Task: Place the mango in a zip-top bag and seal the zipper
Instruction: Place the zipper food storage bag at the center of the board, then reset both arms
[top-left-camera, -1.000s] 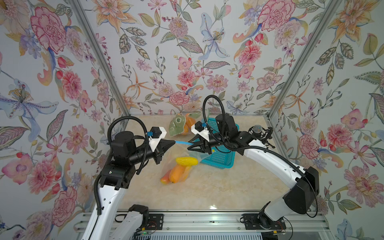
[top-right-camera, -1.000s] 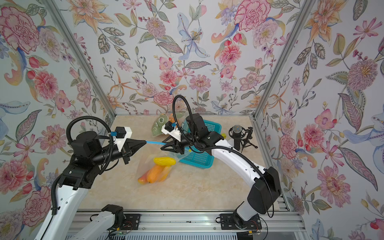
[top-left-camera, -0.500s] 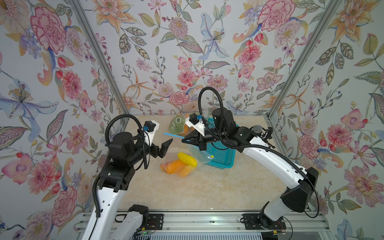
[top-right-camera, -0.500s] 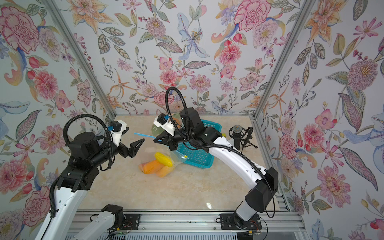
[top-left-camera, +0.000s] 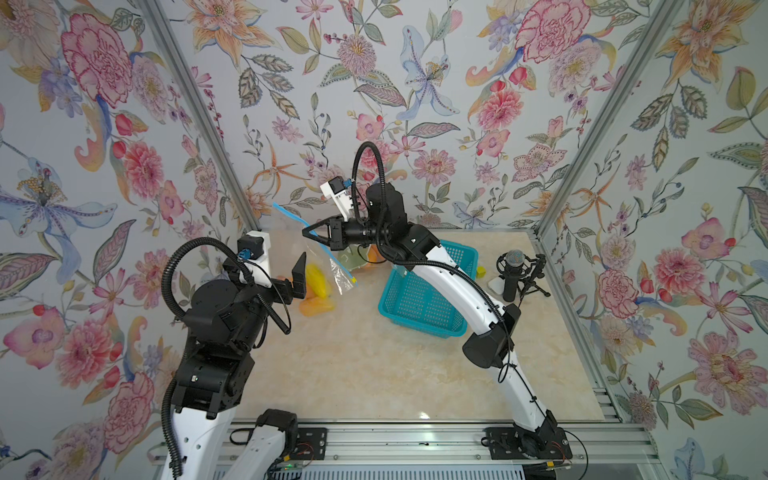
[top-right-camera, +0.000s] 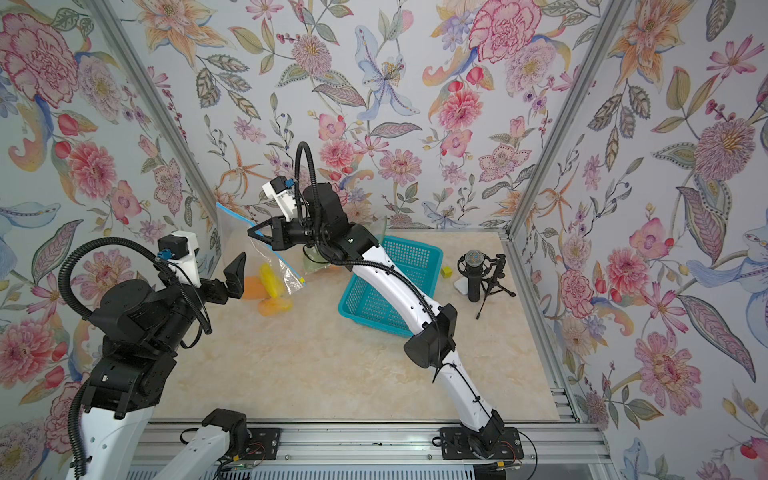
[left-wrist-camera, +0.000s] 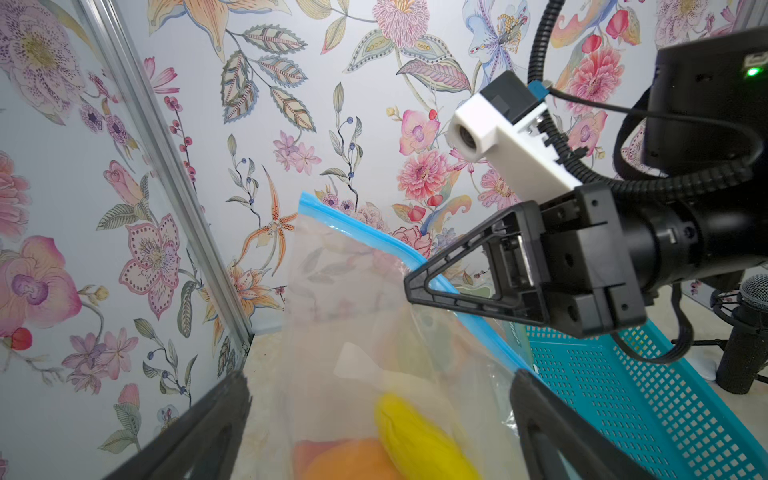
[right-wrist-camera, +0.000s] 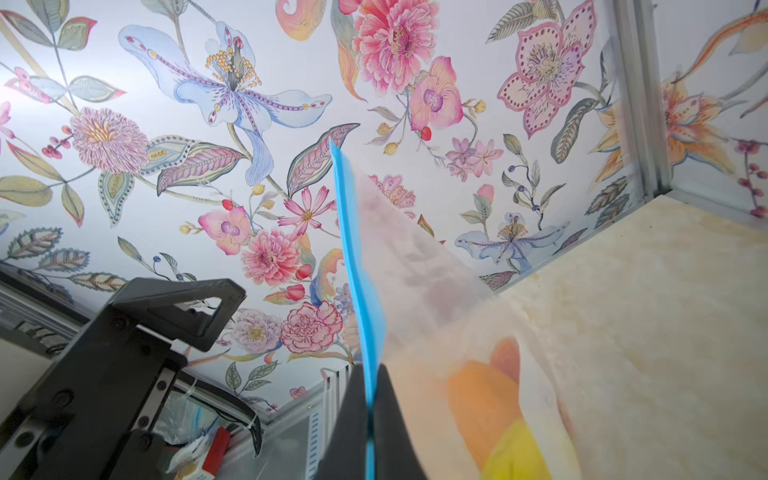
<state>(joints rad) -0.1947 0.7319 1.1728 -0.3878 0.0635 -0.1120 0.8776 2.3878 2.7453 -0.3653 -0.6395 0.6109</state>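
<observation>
Two robot arms (top-right-camera: 395, 278). One clear zip-top bag (left-wrist-camera: 353, 299). One yellow fruit (top-right-camera: 269, 279) and two orange fruits (top-right-camera: 252, 287). One teal basket (top-right-camera: 376, 305). One microphone (top-right-camera: 473, 270) on a tripod. One small yellow cube (top-right-camera: 446, 272). One beige tabletop (top-right-camera: 332, 365).

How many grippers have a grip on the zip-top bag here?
1. The right gripper is shut on the blue zipper strip of the zip-top bag, holding it up. The left gripper is open, facing the bag, not gripping it.
</observation>
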